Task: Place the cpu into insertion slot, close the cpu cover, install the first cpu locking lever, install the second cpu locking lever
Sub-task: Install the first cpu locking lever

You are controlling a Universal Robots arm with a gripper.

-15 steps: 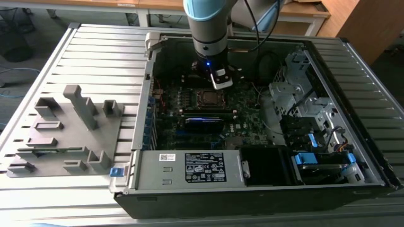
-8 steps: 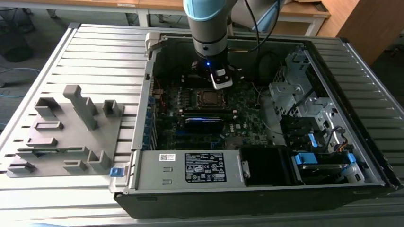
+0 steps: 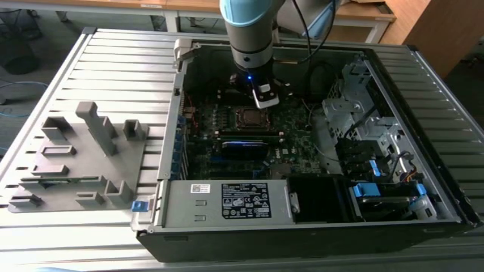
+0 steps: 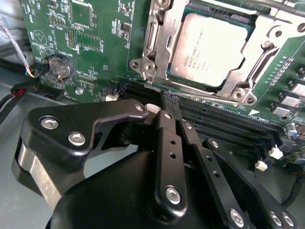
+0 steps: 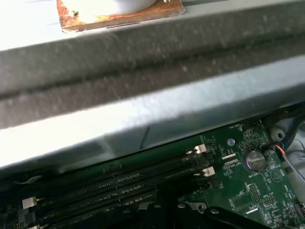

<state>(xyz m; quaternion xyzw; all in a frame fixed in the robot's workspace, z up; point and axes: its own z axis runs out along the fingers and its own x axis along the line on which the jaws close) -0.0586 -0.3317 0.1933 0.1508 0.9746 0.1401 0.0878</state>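
Note:
The cpu, a silver-grey square chip, lies in the insertion slot on the green motherboard. The cpu cover, a silvery frame, lies flat around the chip's edges. Thin metal lever rods run along two sides of the frame; I cannot tell whether they are latched. My gripper is shut with nothing between its black fingers. Its tip hovers over the memory slots just beside a corner of the socket. In the exterior view the gripper hangs just behind the socket, inside the open computer case.
Long black memory slots run beside the socket, near a coin battery. The case's metal walls, drive bays and power supply surround the board. A grey fixture stands on the slatted table at the exterior view's left.

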